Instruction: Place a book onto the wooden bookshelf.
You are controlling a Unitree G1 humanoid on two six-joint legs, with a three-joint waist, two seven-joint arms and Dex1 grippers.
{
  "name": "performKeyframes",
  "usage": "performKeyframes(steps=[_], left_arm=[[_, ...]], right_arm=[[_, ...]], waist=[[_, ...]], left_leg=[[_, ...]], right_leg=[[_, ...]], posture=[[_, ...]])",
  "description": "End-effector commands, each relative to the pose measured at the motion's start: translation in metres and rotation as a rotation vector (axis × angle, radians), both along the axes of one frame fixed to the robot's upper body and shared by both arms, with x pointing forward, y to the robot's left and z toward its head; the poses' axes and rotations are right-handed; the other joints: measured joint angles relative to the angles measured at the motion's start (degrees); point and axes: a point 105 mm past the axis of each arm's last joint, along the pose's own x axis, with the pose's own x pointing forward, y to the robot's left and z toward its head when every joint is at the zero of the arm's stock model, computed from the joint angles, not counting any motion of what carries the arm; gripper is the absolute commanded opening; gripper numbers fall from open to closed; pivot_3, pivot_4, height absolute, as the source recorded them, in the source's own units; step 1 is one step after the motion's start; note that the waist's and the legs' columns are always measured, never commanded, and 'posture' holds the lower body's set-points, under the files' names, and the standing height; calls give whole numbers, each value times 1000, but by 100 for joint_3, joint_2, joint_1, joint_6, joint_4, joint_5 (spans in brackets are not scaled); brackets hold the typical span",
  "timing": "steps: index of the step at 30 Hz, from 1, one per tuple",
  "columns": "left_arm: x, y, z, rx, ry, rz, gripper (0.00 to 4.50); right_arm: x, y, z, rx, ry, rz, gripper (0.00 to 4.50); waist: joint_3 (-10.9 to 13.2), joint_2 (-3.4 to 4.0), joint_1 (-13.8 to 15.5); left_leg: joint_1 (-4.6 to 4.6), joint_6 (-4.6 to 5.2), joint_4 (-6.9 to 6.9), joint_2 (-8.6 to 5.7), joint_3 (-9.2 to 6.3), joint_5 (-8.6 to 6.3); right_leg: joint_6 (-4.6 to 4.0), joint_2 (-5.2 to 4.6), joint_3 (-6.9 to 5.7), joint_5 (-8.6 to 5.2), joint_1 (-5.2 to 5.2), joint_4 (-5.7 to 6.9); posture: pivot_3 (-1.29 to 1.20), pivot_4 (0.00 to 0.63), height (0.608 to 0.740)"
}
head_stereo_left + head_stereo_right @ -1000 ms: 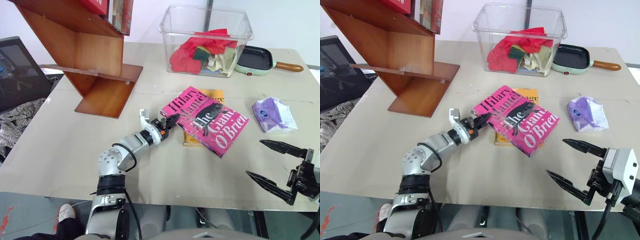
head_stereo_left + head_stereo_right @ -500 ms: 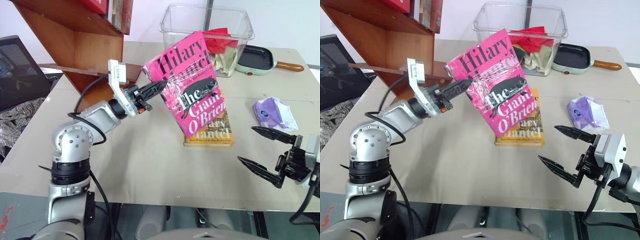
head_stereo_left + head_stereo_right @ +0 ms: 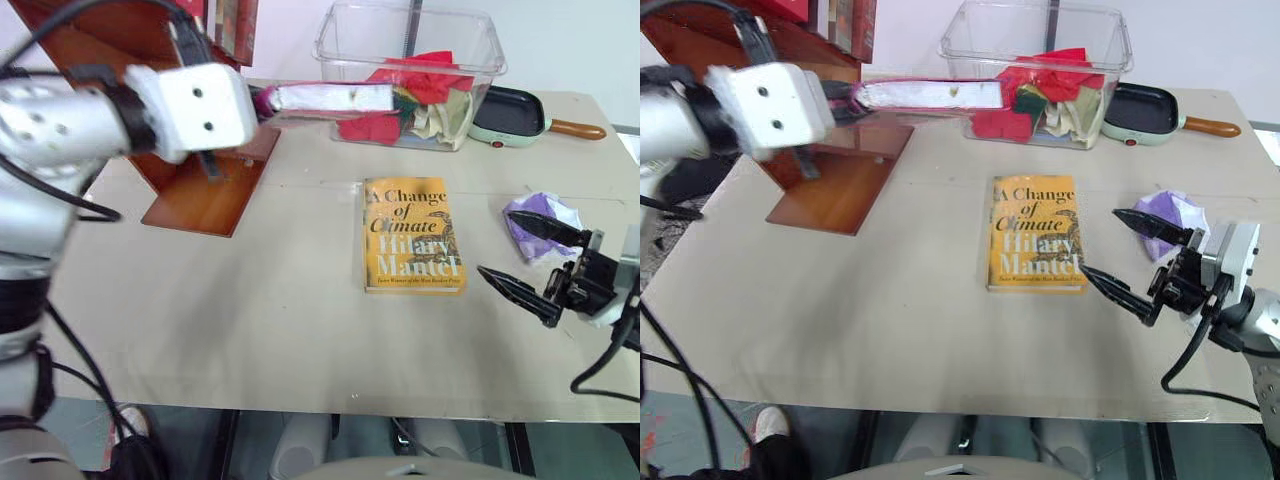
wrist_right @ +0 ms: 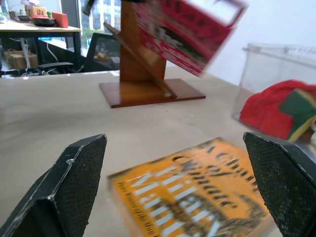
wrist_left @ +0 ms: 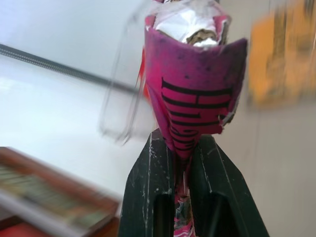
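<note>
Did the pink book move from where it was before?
Yes. The pink book went up off the yellow book, toward the wooden bookshelf, clamped in the left gripper.

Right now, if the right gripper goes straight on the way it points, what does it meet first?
Not the yellow-orange book, lying flat on the table just ahead of the open right gripper. The gripper passes above it, and the wooden bookshelf stands farther along; depth is unclear.
</note>
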Motion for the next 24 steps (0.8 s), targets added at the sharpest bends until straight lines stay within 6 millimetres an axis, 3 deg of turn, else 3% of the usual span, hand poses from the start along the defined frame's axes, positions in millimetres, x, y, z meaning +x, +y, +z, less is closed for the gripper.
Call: performKeyframes(steps=[1,7,9,12,17,24], left_arm=[[-15,9,38,30,-115,21,14],[-27,47,33,151,10,211,14],[-31,58,39,138,6,274,14],[-38,64,50,129,-18,311,14],[-43,90,51,170,21,423,14],[-51,109,53,192,66,497,14]], right_arm=[[9,2,2,-1,-45,33,4500],[25,5,6,-1,-85,82,4500],[27,5,10,-1,-96,96,4500],[31,4,16,-3,-120,108,4500],[34,7,23,2,-142,114,4500],[33,9,24,-3,-146,111,4500]], waist=[[4,-1,8],[21,0,-151],[24,-1,-195],[31,-2,-286],[36,-1,-397],[36,-1,-437]], left_leg=[[-1,0,1,0,-4,0],[-1,0,3,2,-8,0],[3,0,2,5,-4,0],[10,0,4,9,-2,0],[26,0,3,25,16,0],[32,1,3,44,32,0]], right_leg=[[1,0,-4,-1,0,1],[1,3,-8,-1,-1,11],[1,4,-5,-1,-2,18],[7,10,-3,-5,-2,28],[21,25,13,-14,-3,38],[20,46,31,-12,-7,43]], posture=[[0,150,740],[0,150,740],[0,150,740],[0,150,740],[0,150,740],[0,150,740]])
